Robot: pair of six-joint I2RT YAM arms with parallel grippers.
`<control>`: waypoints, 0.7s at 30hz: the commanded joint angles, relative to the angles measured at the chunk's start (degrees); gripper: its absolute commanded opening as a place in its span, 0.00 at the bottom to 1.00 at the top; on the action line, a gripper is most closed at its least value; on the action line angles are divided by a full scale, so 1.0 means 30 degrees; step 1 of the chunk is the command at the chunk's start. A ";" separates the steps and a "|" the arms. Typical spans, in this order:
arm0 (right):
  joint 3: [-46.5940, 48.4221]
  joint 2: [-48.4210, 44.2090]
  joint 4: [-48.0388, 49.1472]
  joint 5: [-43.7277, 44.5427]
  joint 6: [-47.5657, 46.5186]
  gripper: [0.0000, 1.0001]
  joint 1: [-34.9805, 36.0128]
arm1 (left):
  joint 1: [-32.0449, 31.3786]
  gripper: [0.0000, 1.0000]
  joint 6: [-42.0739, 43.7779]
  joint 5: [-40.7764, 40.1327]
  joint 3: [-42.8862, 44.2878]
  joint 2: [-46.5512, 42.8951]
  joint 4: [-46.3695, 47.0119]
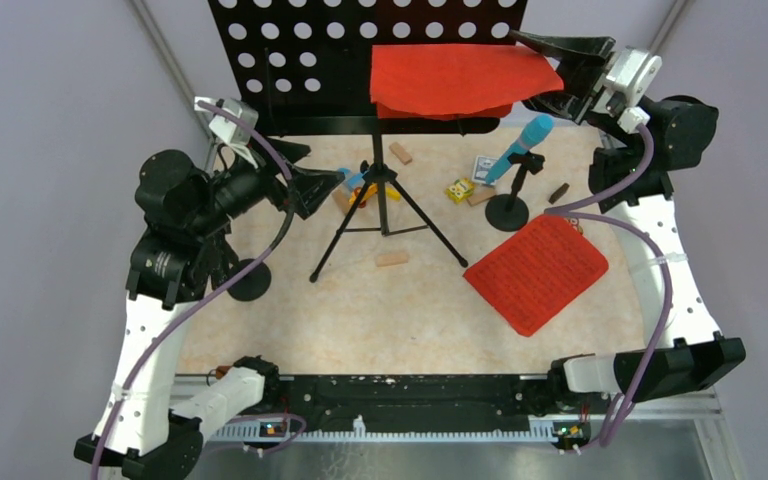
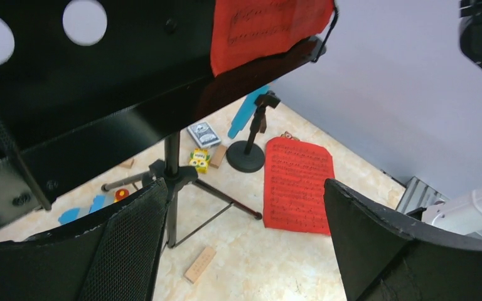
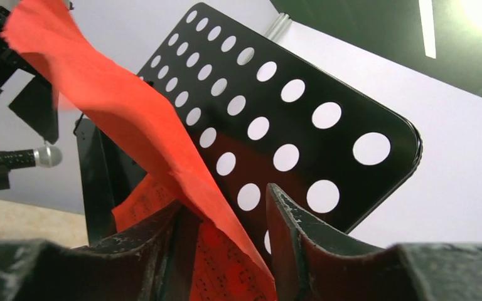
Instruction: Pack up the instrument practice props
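Top external puts your left claw (image 1: 322,182) on the left, beside the tripod legs (image 1: 385,215) and below the music desk (image 1: 300,60). Near that arm, a round mic-holder base (image 1: 248,282) sits on the surface (image 1: 400,330). Moving right, a red page (image 1: 455,80) lies against the desk's right half. The blue microphone (image 1: 522,145) leans in its holder (image 1: 507,212), and a second red sheet (image 1: 537,272) lies flat on the surface in front of it. Far right, your right claw (image 1: 532,70) sits at the right edge of the page on the desk.

I judge the step in hand is taking that page off the desk. The packing looks barely begun, with the desk standing and the microphone in its holder.

Left wrist shows you what the overhead only hints at. The left claw's fingers (image 2: 132,251) are spread wide with nothing between them, and it looks across and down past the desk's ledge.

Right wrist settles the grip. The page's edge runs between the fingers (image 3: 289,219), but a gap shows, so the right claw is apart and not yet pinched on the paper. You'll need to close fully on the thin sheet, then lift it up and clear of the ledge without tearing it. This view alone also shows the silver-headed microphone (image 3: 19,159), at far left.
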 commanded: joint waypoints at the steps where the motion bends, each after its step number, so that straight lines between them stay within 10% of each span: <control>1: 0.1104 0.0047 0.1407 -0.0489 0.2171 0.40 0.0117 | -0.0091 0.97 -0.0460 0.1335 0.1733 0.0407 0.1152; 11: 0.1579 0.0427 0.1766 0.0896 0.3931 0.01 0.0117 | -0.2485 0.96 -0.1639 0.0553 0.4024 0.3005 0.2488; 21: 0.1950 0.0794 0.1587 0.3146 0.5512 0.00 0.0110 | -0.8734 0.97 -0.1941 -0.5195 0.4140 0.5144 0.6097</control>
